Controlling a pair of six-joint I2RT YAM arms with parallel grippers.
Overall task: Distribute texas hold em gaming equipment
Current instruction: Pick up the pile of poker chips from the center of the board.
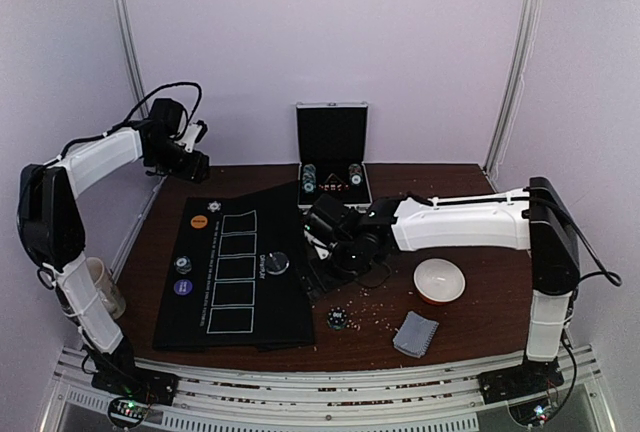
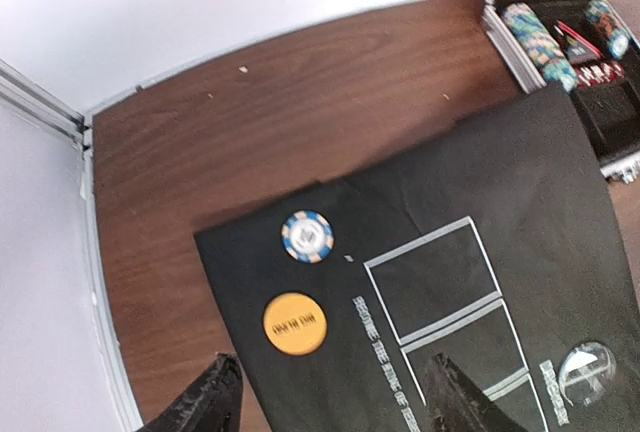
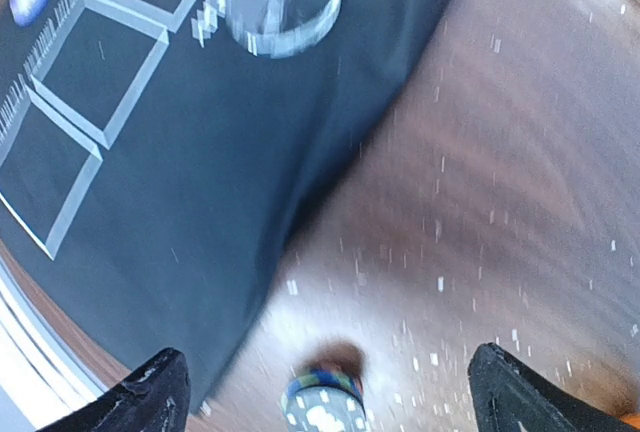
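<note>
A black mat (image 1: 250,292) with five card outlines lies left of centre. On it are an orange button (image 1: 199,220), a blue-and-white chip (image 1: 211,205), a dark chip (image 1: 183,265), a purple chip (image 1: 182,287) and a clear round button (image 1: 278,263). A multicoloured chip (image 1: 338,318) lies on the wood; in the right wrist view this chip (image 3: 325,404) sits between my wide-open fingers. A grey-blue folded cloth (image 1: 415,333) lies at the front right. My right gripper (image 1: 325,252) (image 3: 335,387) is open and empty. My left gripper (image 1: 195,165) (image 2: 330,397) is open and empty, high over the mat's far-left corner, above the orange button (image 2: 295,325) and the blue-and-white chip (image 2: 307,236).
An open metal chip case (image 1: 333,167) (image 2: 560,32) stands at the back centre. A white bowl with a red outside (image 1: 439,280) is under the right arm. A beige mug (image 1: 103,287) stands by the left arm. Small crumbs litter the wood near the bowl.
</note>
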